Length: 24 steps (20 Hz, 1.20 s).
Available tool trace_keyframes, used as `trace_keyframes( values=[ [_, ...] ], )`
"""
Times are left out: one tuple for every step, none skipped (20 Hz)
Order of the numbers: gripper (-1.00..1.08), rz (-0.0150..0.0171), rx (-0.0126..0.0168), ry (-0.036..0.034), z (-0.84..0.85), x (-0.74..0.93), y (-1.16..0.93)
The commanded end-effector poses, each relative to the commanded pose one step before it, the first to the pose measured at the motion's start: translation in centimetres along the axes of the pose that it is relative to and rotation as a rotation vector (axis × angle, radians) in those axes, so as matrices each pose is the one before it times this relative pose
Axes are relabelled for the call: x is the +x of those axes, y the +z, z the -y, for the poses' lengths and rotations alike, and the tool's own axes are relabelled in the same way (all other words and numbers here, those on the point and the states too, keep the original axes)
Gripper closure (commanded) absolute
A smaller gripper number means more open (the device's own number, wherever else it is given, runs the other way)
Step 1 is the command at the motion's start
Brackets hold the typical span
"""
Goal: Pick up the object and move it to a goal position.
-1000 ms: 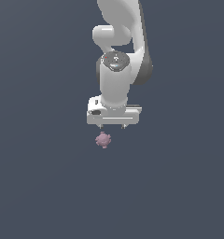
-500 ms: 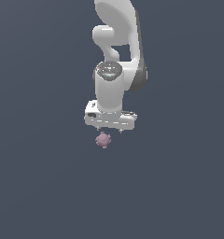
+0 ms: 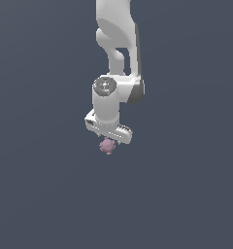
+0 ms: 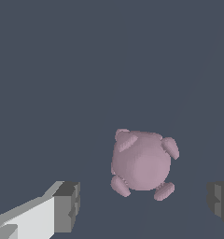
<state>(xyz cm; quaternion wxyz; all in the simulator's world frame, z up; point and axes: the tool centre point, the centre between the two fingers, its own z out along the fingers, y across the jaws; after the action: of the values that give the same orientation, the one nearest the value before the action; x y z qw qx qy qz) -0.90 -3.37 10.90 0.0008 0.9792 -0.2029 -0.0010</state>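
Lump (image 4: 142,163): dusty pink, plain, knobs a shade darker. Gripper (image 4: 142,205): white body, grey fingertips (image 4: 67,205). Arm (image 3: 116,58): white, dark grey joints. Background: uniform slate blue-grey.

The tabletop (image 3: 45,194) is a plain, dark slate-blue surface that fills the whole exterior view from edge to edge, with no visible border, seam or marking. In the wrist view the same flat surface (image 4: 62,70) fills the background.

One thing shows on it: the object (image 3: 107,146), a small dusty-pink roundish lump with knobby bumps, just below the centre of the exterior view. Whether it actually touches the tabletop cannot be told there. In the wrist view the object (image 4: 142,163) appears right of centre in the lower half of the frame, its bumps sticking out around its edge.
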Motion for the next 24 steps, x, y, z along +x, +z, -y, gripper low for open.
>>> trace_keyframes(
  values=[
    [-0.92, -0.00087, 0.00141, 0.05414, -0.501, 0.003, 0.787],
    [-0.92, -0.0001, 0.00021, 0.01648, -0.166, 0.003, 0.248],
    [-0.92, -0.00011, 0.00015, 0.01454, -0.147, 0.004, 0.218],
    [-0.92, -0.00012, 0.0001, 0.01262, -0.129, 0.005, 0.188],
    [-0.92, -0.00011, 0.00007, 0.01067, -0.11, 0.005, 0.159],
    [-0.92, -0.0001, 0.00004, 0.00873, -0.09, 0.005, 0.13],
    [-0.92, -0.00008, 0.00003, 0.0068, -0.071, 0.004, 0.101],
    [-0.92, -0.00006, 0.00001, 0.00488, -0.052, 0.004, 0.072],
    [-0.92, -0.00004, 0.00001, 0.00293, -0.031, 0.003, 0.043],
    [-0.92, -0.00001, 0.0, 0.00098, -0.01, 0.001, 0.014],
    [-0.92, 0.00066, -0.00043, -0.00593, 0.036, -0.016, -0.057],
    [-0.92, 0.0, 0.0, 0.0, 0.002, -0.002, 0.039],
    [-0.92, 0.0, 0.0, 0.0, 0.005, -0.006, 0.116],
    [-0.92, 0.0, 0.0, 0.0, 0.009, -0.01, 0.192],
    [-0.92, -0.00007, 0.00004, 0.00069, -0.025, 0.003, 0.264],
    [-0.92, -0.00007, 0.00003, 0.00069, -0.022, -0.002, 0.339],
    [-0.92, 0.0, 0.0, 0.0, 0.018, -0.025, 0.418],
    [-0.92, -0.0001, 0.00004, 0.00097, -0.033, -0.005, 0.484],
    [-0.92, -0.00007, 0.00002, 0.00069, -0.015, -0.018, 0.556],
    [-0.92, -0.00008, 0.00002, 0.00069, -0.013, -0.019, 0.589],
    [-0.92, -0.00007, 0.00003, 0.00069, -0.014, -0.011, 0.52],
    [-0.92, -0.00007, 0.00004, 0.00069, -0.015, -0.001, 0.443],
    [-0.92, -0.00005, 0.00005, 0.00048, -0.004, 0.005, 0.367],
    [-0.92, 0.0, 0.0, 0.0, 0.023, 0.004, 0.293]
  ],
)
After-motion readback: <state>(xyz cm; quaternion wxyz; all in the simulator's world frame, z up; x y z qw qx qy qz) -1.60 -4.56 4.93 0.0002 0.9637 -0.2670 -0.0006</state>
